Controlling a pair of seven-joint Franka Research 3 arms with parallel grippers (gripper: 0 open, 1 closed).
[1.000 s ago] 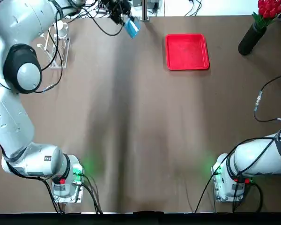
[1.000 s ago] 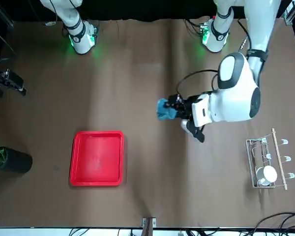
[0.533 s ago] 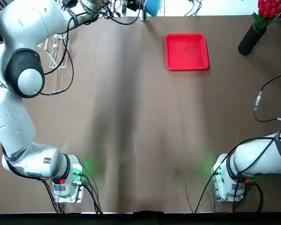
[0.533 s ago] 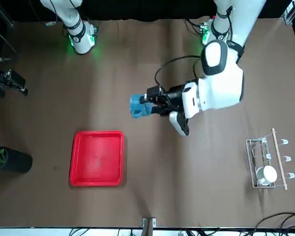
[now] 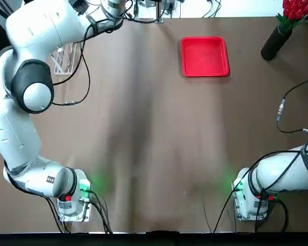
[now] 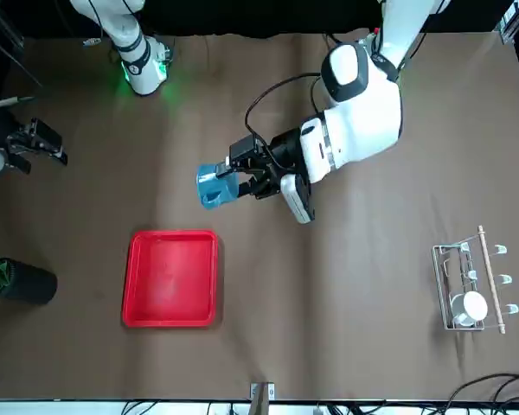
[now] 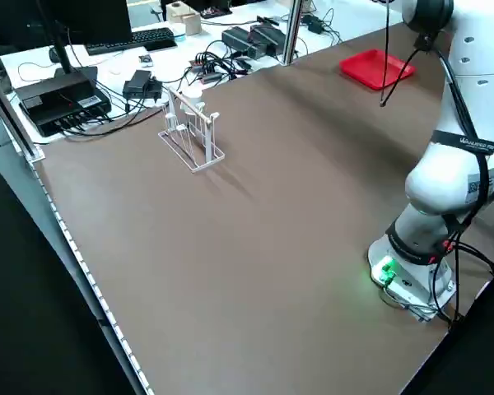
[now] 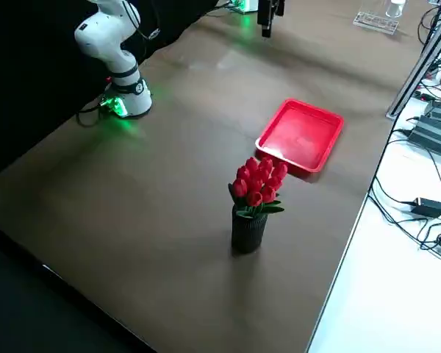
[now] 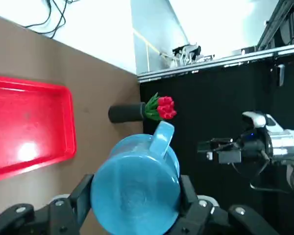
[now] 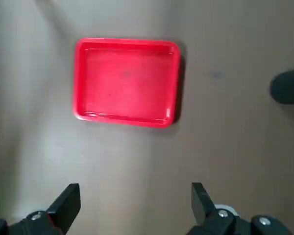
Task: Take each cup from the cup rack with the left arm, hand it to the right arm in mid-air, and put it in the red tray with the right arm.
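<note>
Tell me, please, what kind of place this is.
Probably a robotics lab: two fixed arms, the left gripper holding a blue cup, work at a brown table beside a bench with electronics and cables.

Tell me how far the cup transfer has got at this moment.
Done: the blue cup is off the cup rack, clamped in the left pincer in mid-air. In hand: the handover; the right pincer waits open, well apart from the cup. Left: the red tray is empty, and the white cup sits on the rack, so neither cup is delivered.
</note>
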